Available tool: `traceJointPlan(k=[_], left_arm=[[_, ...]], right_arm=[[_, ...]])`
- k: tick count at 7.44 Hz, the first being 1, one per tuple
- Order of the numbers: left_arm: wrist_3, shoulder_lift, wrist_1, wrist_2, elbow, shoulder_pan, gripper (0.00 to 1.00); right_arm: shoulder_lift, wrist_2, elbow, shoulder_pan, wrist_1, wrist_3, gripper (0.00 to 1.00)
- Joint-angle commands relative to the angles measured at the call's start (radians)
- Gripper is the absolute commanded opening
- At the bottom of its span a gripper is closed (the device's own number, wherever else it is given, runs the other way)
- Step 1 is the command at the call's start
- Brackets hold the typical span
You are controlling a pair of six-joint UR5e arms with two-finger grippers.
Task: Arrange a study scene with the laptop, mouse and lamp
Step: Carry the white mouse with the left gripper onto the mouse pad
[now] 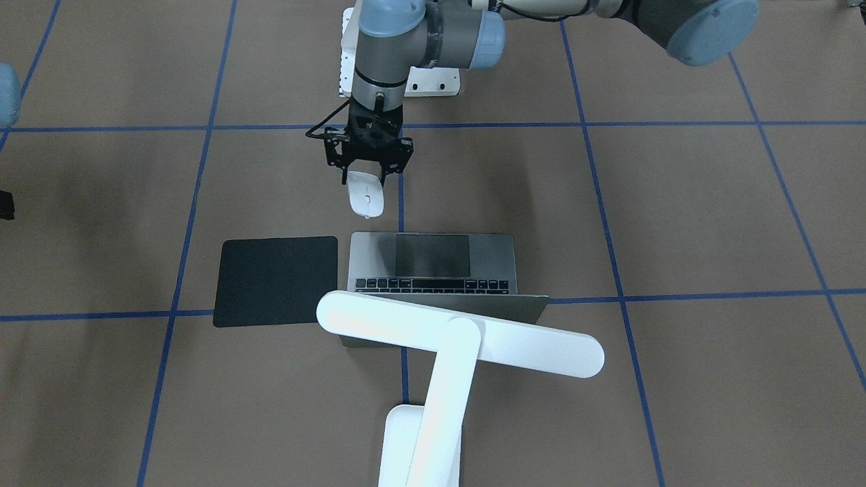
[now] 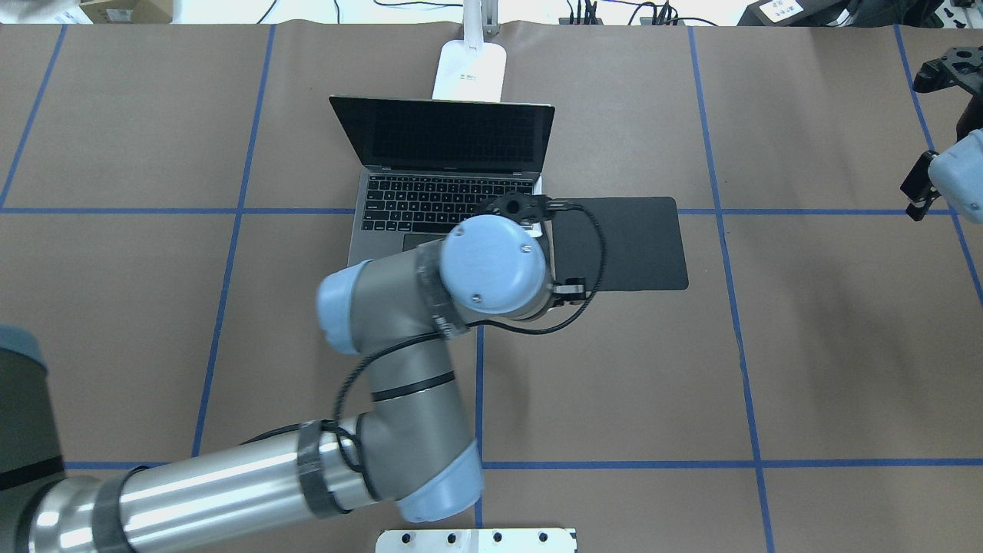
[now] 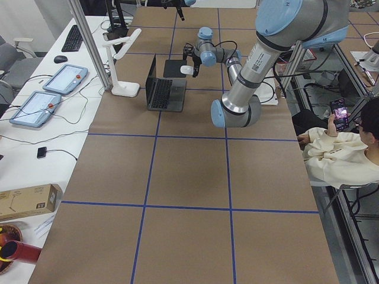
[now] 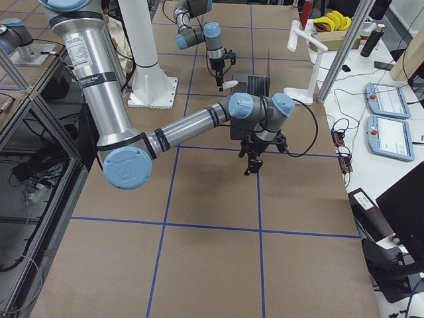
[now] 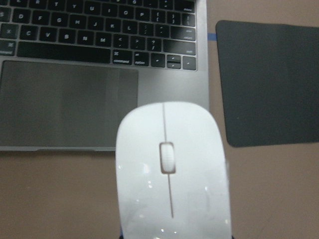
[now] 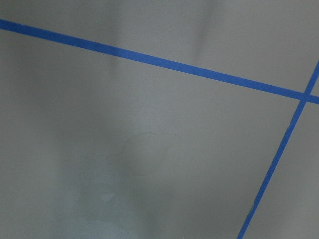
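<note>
- Left gripper [image 1: 366, 177] points down at the table [image 1: 676, 203], its two black fingers clamped on the rear of the mouse [image 1: 365, 196].
- Held off the brown paper, the mouse has its nose toward the laptop [image 1: 497, 253].
- Seen from the front-facing camera, the mouse hangs at about 11 o'clock from the laptop's trackpad, just outside the deck's front edge and near the corner next to the black mat [image 1: 276, 281].
- From the left wrist camera, the mouse fills the lower middle, with the trackpad at 10 o'clock from it and the mat at 2 o'clock.
- Right gripper [image 4: 254, 159] hangs over bare paper at the table's far right, well apart from the laptop; its fingers are spread wide.
- On the table the laptop stands open with a dark screen, and in the overhead view the mat lies flat just beside it at 3 o'clock.
- Behind the laptop stands the lamp [image 1: 460, 335], its base at 12 o'clock from the lid in the overhead view.
- From the front-facing camera, its long bar head crosses in front of the lid.
</note>
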State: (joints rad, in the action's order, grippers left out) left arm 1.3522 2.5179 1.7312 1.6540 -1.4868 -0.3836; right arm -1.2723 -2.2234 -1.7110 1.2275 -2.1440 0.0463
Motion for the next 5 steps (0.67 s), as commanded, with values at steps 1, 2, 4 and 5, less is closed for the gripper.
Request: traceJointPlan(k=[1, 2, 4, 5], left_arm=[[0.033, 0.149, 0.089, -0.084, 0.231, 0.023, 0.0], [0.044, 0.197, 0.135, -0.123, 0.337, 0.031, 0.0], [0.042, 0.216, 0.2, -0.178, 0.422, 0.032, 0.0], [0.044, 0.223, 0.221, -0.209, 0.453, 0.038, 0.0]], right_arm=[[-0.002, -0.009, 0.001, 0.003, 0.006, 0.003, 1.0], [-0.001, -0.01, 0.001, 0.003, 0.006, 0.001, 1.0], [-0.002, -0.012, 0.001, 0.003, 0.007, 0.0, 1.0], [-0.002, -0.012, -0.001, 0.003, 0.007, -0.002, 1.0]])
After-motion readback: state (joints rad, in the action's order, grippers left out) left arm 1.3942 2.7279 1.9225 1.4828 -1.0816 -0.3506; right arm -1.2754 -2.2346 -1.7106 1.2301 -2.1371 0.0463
